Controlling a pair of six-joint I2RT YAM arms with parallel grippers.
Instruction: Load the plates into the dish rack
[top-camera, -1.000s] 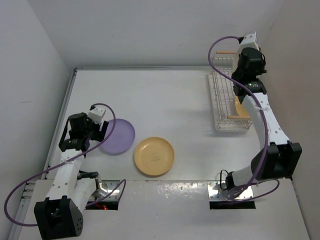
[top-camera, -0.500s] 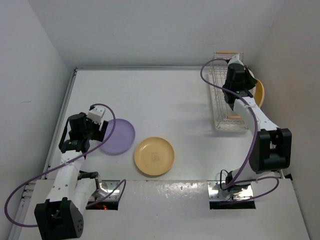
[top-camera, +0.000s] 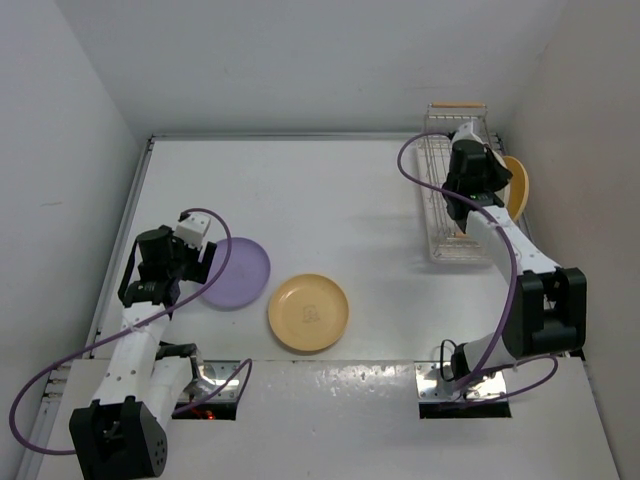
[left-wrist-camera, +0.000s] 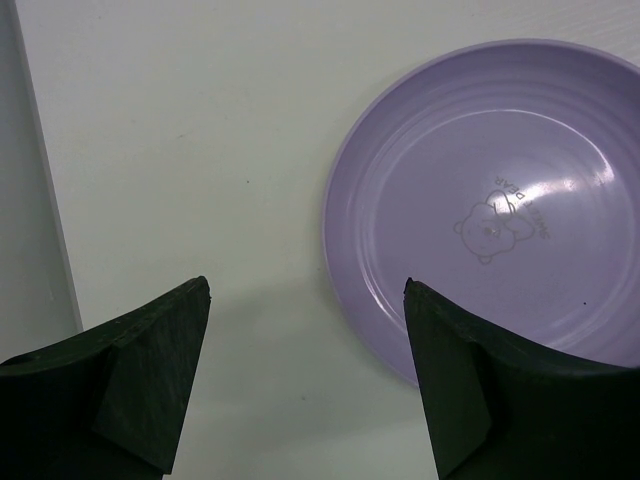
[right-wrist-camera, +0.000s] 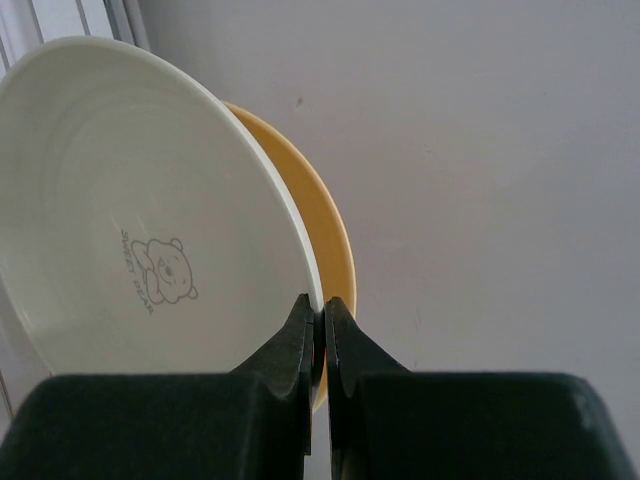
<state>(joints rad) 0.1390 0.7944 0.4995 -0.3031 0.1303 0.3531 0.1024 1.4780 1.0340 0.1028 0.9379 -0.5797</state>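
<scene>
A lavender plate lies flat on the table. My left gripper hovers open at its left rim, one finger over the table and the other over the plate's edge. A yellow-orange plate lies flat near the table's middle front. The white wire dish rack stands at the back right. My right gripper is shut on the rim of a cream white plate held on edge. A second yellow-orange plate stands right behind it.
The right wall rises close beside the rack and the right arm. A wooden bar handle tops the rack's far end. Purple cables loop off both arms. The table's raised left edge runs close to the left arm.
The right arm has swung down from above the rack's far end to the rack's right side, and the upright yellow-orange plate now shows beside it. The left arm has stayed put.
</scene>
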